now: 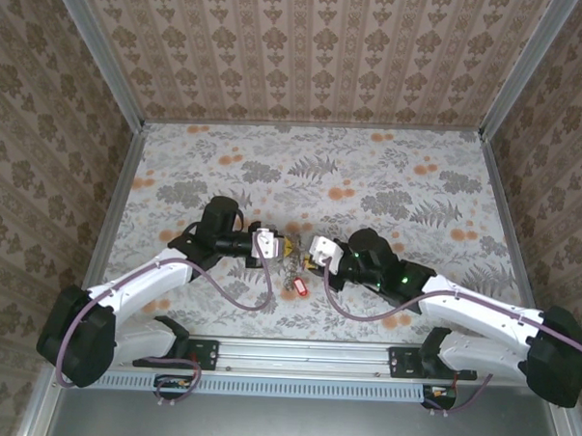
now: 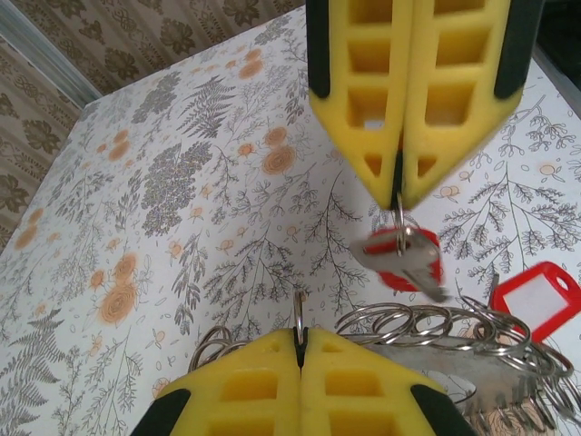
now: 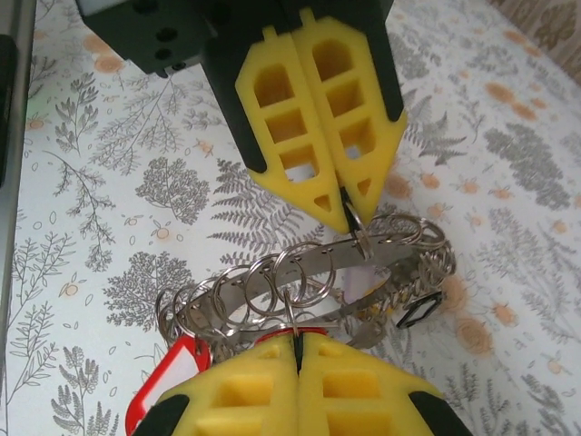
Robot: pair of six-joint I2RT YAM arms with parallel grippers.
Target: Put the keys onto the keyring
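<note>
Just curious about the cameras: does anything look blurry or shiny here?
Left wrist view: the hanging key is blurred and the keyring glints. Right wrist view: the keyring is crisp, the right gripper slightly soft. Top external view: evenly lit, no harsh glare.

My left claw (image 2: 300,341) and right claw (image 2: 399,189) show yellow fingers edged in black. The keyring (image 3: 318,265) is silver-grey; the keys (image 2: 404,259) are silver, red-tagged. The table (image 2: 182,182) is white, printed with grey ferns and orange blooms; the walls (image 1: 308,55) wear beige-and-brown damask stripes.
</note>
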